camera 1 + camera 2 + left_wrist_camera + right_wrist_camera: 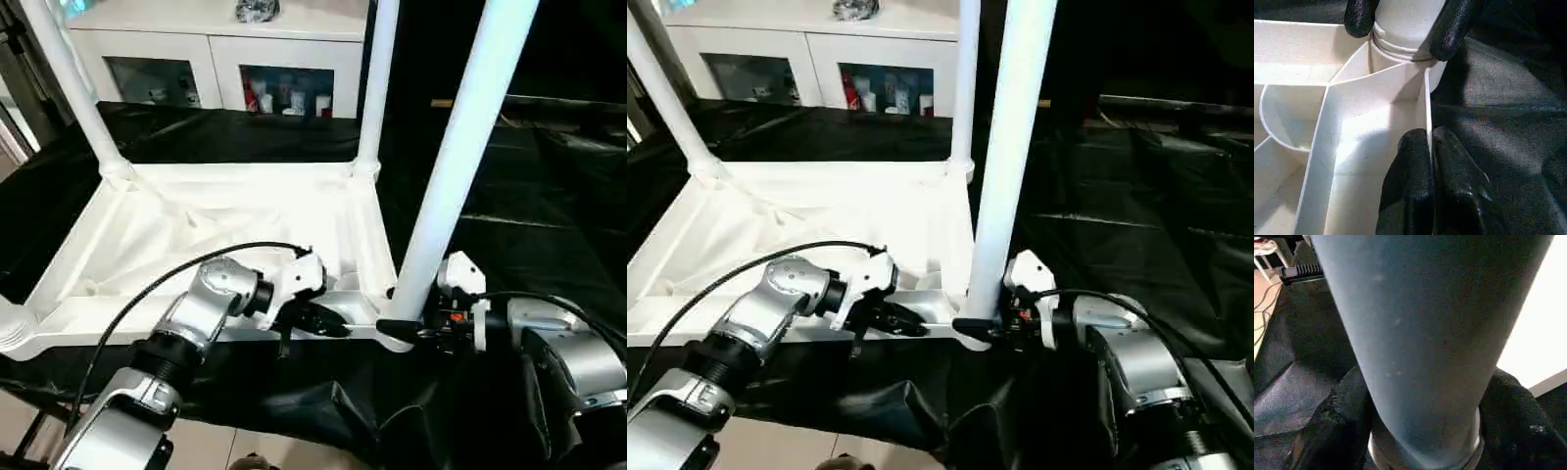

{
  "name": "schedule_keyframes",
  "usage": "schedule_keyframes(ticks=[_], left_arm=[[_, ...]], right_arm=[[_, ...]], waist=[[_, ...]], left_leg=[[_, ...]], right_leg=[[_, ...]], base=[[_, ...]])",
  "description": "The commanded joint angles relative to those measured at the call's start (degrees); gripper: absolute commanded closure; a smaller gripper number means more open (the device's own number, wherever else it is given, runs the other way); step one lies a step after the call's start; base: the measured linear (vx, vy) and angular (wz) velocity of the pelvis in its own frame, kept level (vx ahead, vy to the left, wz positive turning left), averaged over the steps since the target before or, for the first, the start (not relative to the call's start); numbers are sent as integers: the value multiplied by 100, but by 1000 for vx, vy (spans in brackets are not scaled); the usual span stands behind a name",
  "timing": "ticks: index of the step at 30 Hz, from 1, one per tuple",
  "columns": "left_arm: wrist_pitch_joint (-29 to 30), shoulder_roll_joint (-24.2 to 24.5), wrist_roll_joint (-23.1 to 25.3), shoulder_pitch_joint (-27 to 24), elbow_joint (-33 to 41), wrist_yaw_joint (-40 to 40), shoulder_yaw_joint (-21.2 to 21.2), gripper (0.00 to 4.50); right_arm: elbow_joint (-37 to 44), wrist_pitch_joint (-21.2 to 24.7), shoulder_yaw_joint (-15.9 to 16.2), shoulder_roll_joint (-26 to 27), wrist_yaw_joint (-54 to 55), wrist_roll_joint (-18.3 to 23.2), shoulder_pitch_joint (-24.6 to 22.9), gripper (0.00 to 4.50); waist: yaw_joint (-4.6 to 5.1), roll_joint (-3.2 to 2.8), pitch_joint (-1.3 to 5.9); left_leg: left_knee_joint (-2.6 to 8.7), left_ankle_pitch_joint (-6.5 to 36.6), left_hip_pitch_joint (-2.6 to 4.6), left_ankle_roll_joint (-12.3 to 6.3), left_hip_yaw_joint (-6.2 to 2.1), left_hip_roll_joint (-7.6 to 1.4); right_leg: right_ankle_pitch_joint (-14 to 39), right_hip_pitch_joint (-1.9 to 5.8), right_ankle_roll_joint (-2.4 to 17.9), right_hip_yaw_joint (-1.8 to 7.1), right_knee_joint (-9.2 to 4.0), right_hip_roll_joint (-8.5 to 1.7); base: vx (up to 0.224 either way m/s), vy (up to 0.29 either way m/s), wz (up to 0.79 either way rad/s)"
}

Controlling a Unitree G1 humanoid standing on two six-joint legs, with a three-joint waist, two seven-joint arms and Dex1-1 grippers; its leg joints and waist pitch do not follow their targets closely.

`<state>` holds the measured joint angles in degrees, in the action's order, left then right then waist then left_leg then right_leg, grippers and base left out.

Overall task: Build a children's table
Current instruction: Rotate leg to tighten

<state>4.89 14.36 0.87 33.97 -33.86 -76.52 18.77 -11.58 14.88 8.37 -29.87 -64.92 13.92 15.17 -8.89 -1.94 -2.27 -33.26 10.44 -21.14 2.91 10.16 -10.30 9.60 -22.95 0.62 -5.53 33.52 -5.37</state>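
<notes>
With the upturned tabletop (225, 220) on the black bench (549, 206), the left end effector (1430, 161) pinched its rim while the right end effector (1405, 22) clasped the near-corner leg (460, 157), which risked tilting and jamming in its socket if pushed off-axis.

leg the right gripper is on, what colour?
White, a plain tube. The leg by the right gripper shows best in the right wrist view.

White tabletop (211, 230) and white legs (460, 157); black cloth (549, 196) over the work table; black fingers (1415, 181); silver forearms (186, 323); white cabinet (216, 49) behind.
</notes>
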Motion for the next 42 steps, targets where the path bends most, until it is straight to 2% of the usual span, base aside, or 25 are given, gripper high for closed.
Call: schedule_keyframes(ticks=[1, 4, 5, 6, 7, 8, 11, 12, 15, 17, 19, 20, 21, 22, 23, 24, 25, 26, 27, 29, 32, 33, 35, 40, 42], left_arm=[[-80, -329, -210, 165, 27, 399, -170, 450], [-134, -562, -107, 372, -297, 926, -255, 450], [-163, -687, -69, 475, -456, 1146, -282, 450], [-163, -706, -61, 491, -479, 1183, -285, 450], [-161, -809, -20, 574, -603, 1379, -301, 450], [-151, -951, 39, 690, -774, 1656, -320, 450], [-155, -1332, 158, 970, -1212, 2379, -358, 450], [-184, -1490, 215, 1085, -1417, 2674, -375, 450], [-343, -1661, 294, 1246, -1742, 2967, -386, 450], [-411, -1674, 275, 1248, -1742, 2959, -405, 450], [-447, -1690, 270, 1260, -1768, 2955, -431, 450], [-488, -1642, 269, 1240, -1752, 2797, -423, 450], [-518, -1615, 270, 1237, -1771, 2718, -412, 450], [-518, -1615, 270, 1237, -1771, 2718, -412, 450], [-545, -1558, 261, 1205, -1740, 2588, -389, 450], [-638, -1498, 244, 1168, -1710, 2430, -372, 450], [-731, -1420, 187, 1095, -1610, 2179, -355, 450], [-755, -1397, 166, 1071, -1575, 2099, -350, 450], [-772, -1322, 94, 988, -1445, 1853, -339, 450], [-747, -1182, 18, 862, -1229, 1512, -288, 450], [-677, -1014, -33, 731, -1025, 1202, -225, 450], [-606, -867, -69, 611, -856, 912, -194, 450], [-554, -791, -100, 550, -769, 742, -180, 450], [-359, -499, -287, 275, -340, 153, -170, 450], [-232, -351, -349, 156, -143, -54, -153, 450]], right_arm=[[103, 86, -34, 226, 344, 19, -52, 189], [-191, 145, -139, 600, 1190, -226, 77, 192], [-378, 214, -207, 803, 1650, -328, 158, 192], [-404, 220, -217, 835, 1714, -340, 169, 192], [-542, 251, -272, 998, 2048, -400, 226, 193], [-691, 261, -317, 1199, 2425, -475, 287, 193], [-1049, 317, -294, 1693, 3401, -782, 466, 193], [-1227, 355, -270, 1928, 3844, -944, 580, 193], [-1376, 308, -388, 2315, 4037, -832, 721, 193], [-1379, 240, -441, 2350, 4024, -770, 746, 137], [-1393, 167, -465, 2364, 4052, -772, 764, 114], [-1312, 57, -414, 2301, 3893, -768, 787, 114], [-1280, 14, -366, 2259, 3819, -793, 795, 88], [-1280, 14, -366, 2259, 3819, -793, 795, 88], [-1206, -32, -271, 2138, 3565, -795, 772, 88], [-1133, -47, -205, 1996, 3267, -777, 737, 88], [-1040, -3, -192, 1833, 2932, -699, 695, 88], [-1013, 15, -197, 1786, 2841, -671, 682, 88], [-935, -15, -187, 1613, 2571, -636, 641, 88], [-773, -97, -136, 1328, 2120, -578, 553, 88], [-594, -108, -143, 1054, 1670, -443, 462, 88], [-440, -103, -170, 815, 1293, -339, 383, 88], [-383, -80, -185, 705, 1140, -297, 357, 88], [-106, -37, -163, 228, 359, -130, 173, 88], [33, 108, -133, 53, 42, 5, 98, 88]], waist=[[22, 125, 343], [53, 136, 340], [83, 132, 340], [122, 142, 333], [123, 138, 348], [169, 129, 340], [220, 127, 353], [246, 85, 363], [248, 78, 362], [237, 85, 363], [240, 85, 362], [243, 104, 354], [232, 99, 356], [235, 93, 351], [239, 124, 353], [226, 114, 356], [229, 143, 356], [212, 137, 361], [206, 162, 363], [190, 158, 351], [149, 146, 335], [126, 158, 339], [105, 140, 334], [65, 156, 325], [33, 155, 317]], left_leg=[[367, 1024, 41, -442, -85, -329], [374, 1046, 34, -350, -93, -306], [376, 1076, 52, -311, -91, -289], [388, 1075, 13, -254, -105, -275], [382, 1054, 26, -237, -108, -273], [372, 1073, 35, -229, -94, -263], [367, 958, 37, -239, -90, -248], [360, 916, 33, -232, -95, -243], [358, 967, 45, -285, -89, -243], [360, 986, 40, -325, -91, -249], [365, 1005, 40, -350, -93, -260], [369, 1057, 42, -354, -89, -259], [368, 1068, 46, -357, -90, -261], [370, 1066, 42, -360, -92, -263], [369, 1057, 40, -371, -90, -265], [364, 1016, 39, -400, -91, -265], [359, 995, 36, -435, -84, -264], [345, 922, 26, -513, -81, -265], [340, 853, 16, -578, -81, -269], [334, 790, 8, -656, -73, -270], [343, 928, 25, -645, -61, -300], [345, 982, 39, -604, -65, -306], [355, 1033, 41, -593, -74, -330], [358, 1093, 38, -551, -66, -332], [366, 1167, 46, -510, -74, -337]], right_leg=[[1488, 299, 1097, 299, -372, -416], [1631, 303, 1031, 296, -394, -428], [1702, 282, 1009, 286, -410, -409], [1739, 310, 977, 281, -404, -411], [1734, 317, 956, 279, -408, -421], [1712, 291, 960, 285, -418, -408], [1471, 301, 1018, 287, -405, -399], [1370, 308, 1045, 282, -391, -394], [1338, 312, 1070, 285, -407, -403], [1327, 330, 1054, 286, -404, -404], [1278, 325, 1069, 287, -397, -402], [1343, 325, 1069, 288, -409, -408], [1408, 328, 1058, 288, -406, -418], [1419, 326, 1060, 290, -411, -416], [1393, 327, 1056, 289, -409, -411], [1335, 338, 1065, 289, -394, -415], [1292, 340, 1068, 292, -396, -410], [1150, 355, 1088, 297, -373, -414], [1073, 366, 1130, 291, -359, -426], [1100, 362, 1164, 287, -364, -427], [1415, 322, 1129, 287, -389, -424], [1542, 334, 1089, 285, -396, -427], [1593, 314, 1068, 292, -395, -424], [1681, 296, 1057, 302, -397, -428], [1873, 284, 1017, 306, -404, -432]], base=[[0, 0, 0], [0, 0, 0], [0, 0, 0], [0, 0, 0], [0, 0, 0], [0, 0, 0], [0, 0, 0], [0, 0, 0], [0, 0, 0], [0, 0, 0], [0, 0, 0], [0, 0, 0], [0, 0, 0], [0, 0, 0], [0, 0, 0], [0, 0, 0], [0, 0, 0], [0, 0, 0], [0, 0, 0], [0, 0, 0], [0, 0, 0], [0, 0, 0], [0, 0, 0], [0, 0, 0], [0, 0, 0]])
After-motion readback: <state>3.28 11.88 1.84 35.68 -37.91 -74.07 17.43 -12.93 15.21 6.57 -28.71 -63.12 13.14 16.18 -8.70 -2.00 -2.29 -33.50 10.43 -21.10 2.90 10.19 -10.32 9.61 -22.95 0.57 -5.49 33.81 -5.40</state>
